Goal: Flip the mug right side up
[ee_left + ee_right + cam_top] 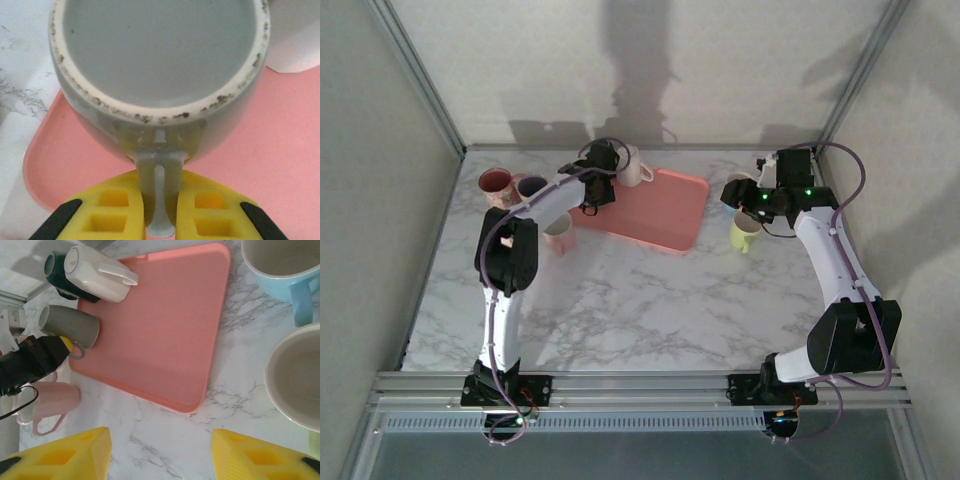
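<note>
A grey mug (160, 50) is held on its side above the left edge of the pink tray (280, 150), its speckled base ring facing my left wrist camera. My left gripper (160, 210) is shut on the mug's handle (160, 185), one yellow finger on each side of it. From the right wrist view the same grey mug (70, 326) is lifted and tipped on its side, with the black left gripper holding its handle. My right gripper (160, 450) hangs open over bare marble near the tray's corner, nothing between its fingers.
A white mug (100, 272) and a dark teal mug (55, 267) stand near the tray's far corner. A pink mug (50, 400) stands off the tray on the left. A blue mug (285, 265) and a lime-green mug (295, 380) stand close under the right gripper. Enclosure walls ring the table.
</note>
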Controlling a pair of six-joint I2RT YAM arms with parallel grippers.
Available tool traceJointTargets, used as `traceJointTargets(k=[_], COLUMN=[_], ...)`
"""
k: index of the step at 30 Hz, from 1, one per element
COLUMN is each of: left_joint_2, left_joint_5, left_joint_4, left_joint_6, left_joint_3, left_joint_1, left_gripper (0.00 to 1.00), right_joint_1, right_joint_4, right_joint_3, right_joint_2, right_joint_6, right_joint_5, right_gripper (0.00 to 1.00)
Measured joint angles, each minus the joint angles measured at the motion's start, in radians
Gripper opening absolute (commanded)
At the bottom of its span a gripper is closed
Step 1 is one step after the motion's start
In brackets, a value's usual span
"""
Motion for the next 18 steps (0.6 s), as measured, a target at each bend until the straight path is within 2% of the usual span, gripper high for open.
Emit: traceJointTargets(k=[8,18], left_joint_2=[-0.11,-0.242], left_joint_5=[0.109,0.327], left_joint_4=[-0.035,0.018], left_joint_6=[-0.028,-0.111], left_joint_3=[-0.013,-0.046], left_joint_1=[0.0,0.0], left_gripper=[0.0,0.0], right_joint_1=[0.0,0.0], right_joint_4=[0.003,0.071], right_joint_3=[-0.005,-0.078], right_joint_2=[0.0,-0.023], right_joint_6=[0.015,0.1], right_joint_5=[-0.065,-0.196], right_gripper=[0.56,0.56])
